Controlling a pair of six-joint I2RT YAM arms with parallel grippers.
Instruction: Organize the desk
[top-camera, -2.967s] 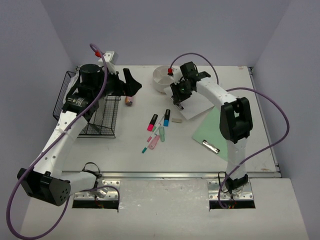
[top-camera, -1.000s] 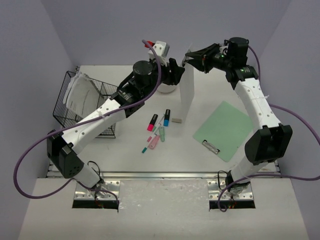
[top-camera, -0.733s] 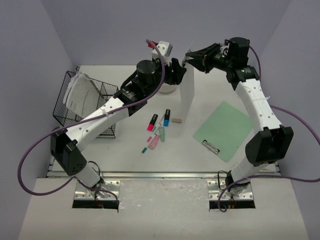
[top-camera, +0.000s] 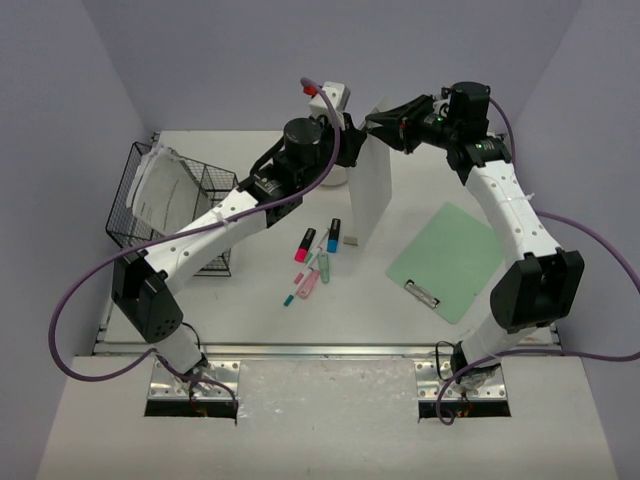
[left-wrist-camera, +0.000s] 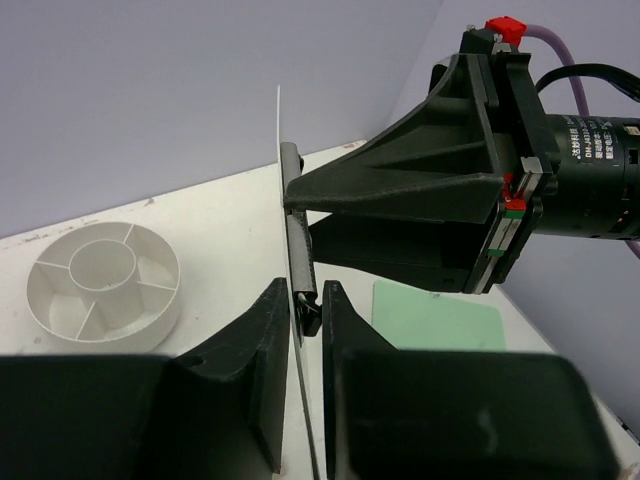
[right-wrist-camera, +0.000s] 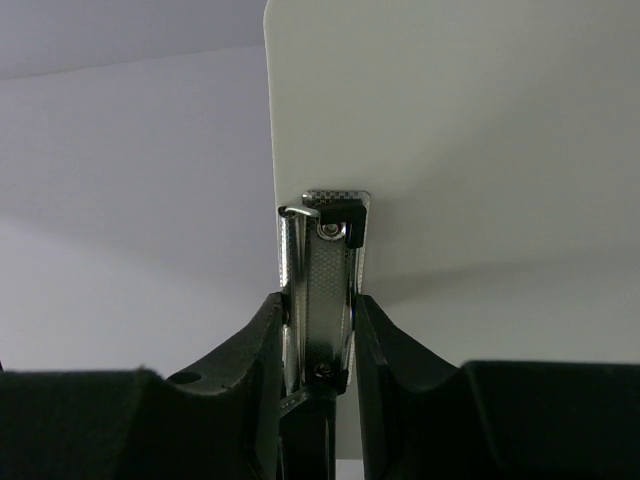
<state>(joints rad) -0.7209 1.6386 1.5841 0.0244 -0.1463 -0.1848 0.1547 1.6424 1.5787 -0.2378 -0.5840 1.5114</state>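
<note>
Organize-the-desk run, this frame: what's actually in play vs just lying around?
In play:
white clipboard, upright
right gripper, shut on its clip
left gripper, pinching its edge

Lying about on the desk:
green clipboard
markers
round divided tray
wire basket holding papers

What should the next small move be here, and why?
Probably the right pincer should ease open. It grips the upright white clipboard by its metal clip, and the left pincer looks clamped on the same end of the board, so both arms hold one thing. Letting go would likely complete the handover, provided the left grip is firm.
</note>
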